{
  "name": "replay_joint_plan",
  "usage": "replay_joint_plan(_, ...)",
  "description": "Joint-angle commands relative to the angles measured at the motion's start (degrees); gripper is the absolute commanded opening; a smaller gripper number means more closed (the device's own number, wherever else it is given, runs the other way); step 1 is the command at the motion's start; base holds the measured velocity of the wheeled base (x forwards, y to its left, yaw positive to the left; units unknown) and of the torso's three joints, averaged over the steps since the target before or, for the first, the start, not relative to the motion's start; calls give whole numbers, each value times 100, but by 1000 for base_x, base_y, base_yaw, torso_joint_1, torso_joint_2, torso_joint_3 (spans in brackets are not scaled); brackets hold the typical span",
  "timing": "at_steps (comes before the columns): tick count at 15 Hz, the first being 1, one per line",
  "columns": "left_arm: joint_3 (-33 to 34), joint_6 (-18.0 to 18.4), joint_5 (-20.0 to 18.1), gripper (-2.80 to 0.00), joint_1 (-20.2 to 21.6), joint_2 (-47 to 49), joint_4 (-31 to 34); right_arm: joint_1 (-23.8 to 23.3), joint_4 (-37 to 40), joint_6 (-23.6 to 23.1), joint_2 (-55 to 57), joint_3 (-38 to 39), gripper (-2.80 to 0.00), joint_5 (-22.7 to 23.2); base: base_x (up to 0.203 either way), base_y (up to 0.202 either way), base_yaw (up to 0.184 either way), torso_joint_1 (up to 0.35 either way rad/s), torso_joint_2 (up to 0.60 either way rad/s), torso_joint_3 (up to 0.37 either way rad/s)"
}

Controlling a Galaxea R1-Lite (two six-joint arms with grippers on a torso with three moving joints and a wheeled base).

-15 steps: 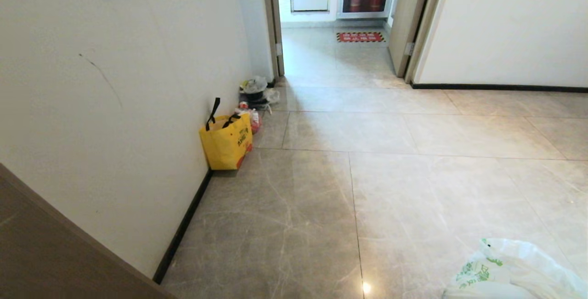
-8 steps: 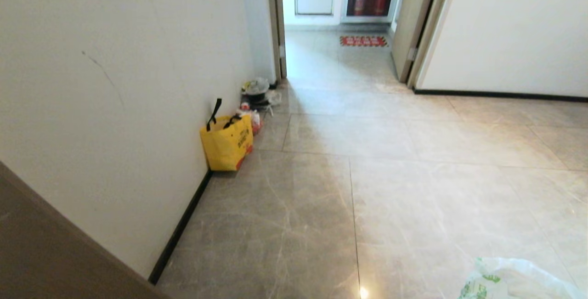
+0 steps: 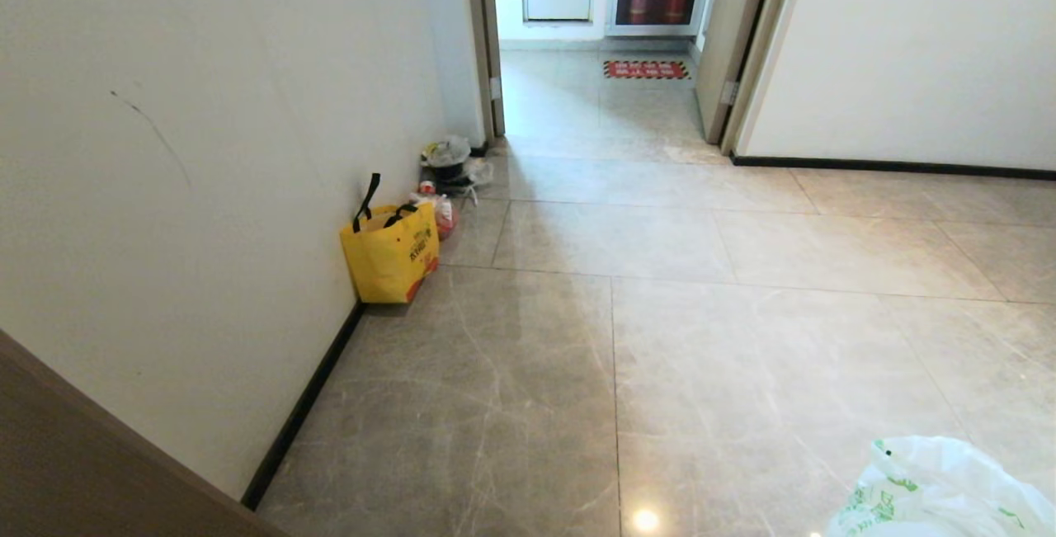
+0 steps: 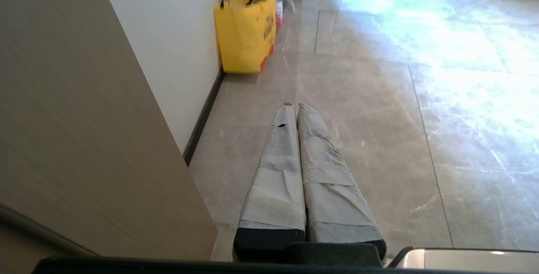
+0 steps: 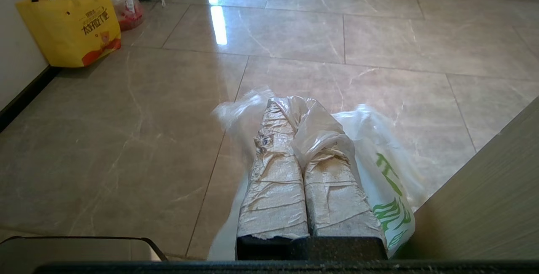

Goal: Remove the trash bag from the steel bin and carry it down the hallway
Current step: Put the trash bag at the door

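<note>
Head view: the hallway [image 3: 701, 339] of glossy beige tiles is seen stretching toward an open doorway [image 3: 594, 34], with a yellow tote [image 3: 389, 255] set against the cream wall [image 3: 206, 190] on the robot's left, its base on the floor against the black baseboard [image 3: 301, 409]. Small rubbish bags [image 3: 450, 162] are heaped beyond the tote, nearer the doorway, and a red floor mat [image 3: 646, 69] is laid past the threshold. The trash bag [image 3: 932, 492], white with green printing, is glimpsed at the near right of the tiles, well apart from the tote.

From the right wrist, the right gripper [image 5: 290, 101] is shown with its taped fingers pressed together, and the thin plastic of the bag is pinched between them near the tips; the rest of the bag is draped over and beside the fingers, hanging clear above the floor. A brown panel [image 5: 488, 206] is seen close beside it.

From the left wrist, the left gripper [image 4: 294, 105] is shown closed and empty, its two wrapped fingers held together over the tiles, with the tote ahead of it against the wall and another brown panel [image 4: 84, 139] alongside.

The steel bin is glimpsed at the bottom edge of both wrist views.
</note>
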Motion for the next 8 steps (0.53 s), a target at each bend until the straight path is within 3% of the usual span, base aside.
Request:
replay_joint_plan(1,0,-18,7,-280,0,0,2,-5,-2,-8,9,0,-280,4,0,0,0,0,0,0)
replay_joint_plan(3,0,-8,7,-280,0,0,2,-5,-2,-8,9,0,-280,4,0,0,0,0,0,0)
replay_joint_plan(8,0,-33,7,-280,0,0,2,-5,-2,1,9,0,-280,4,183,0,1,3,1,4)
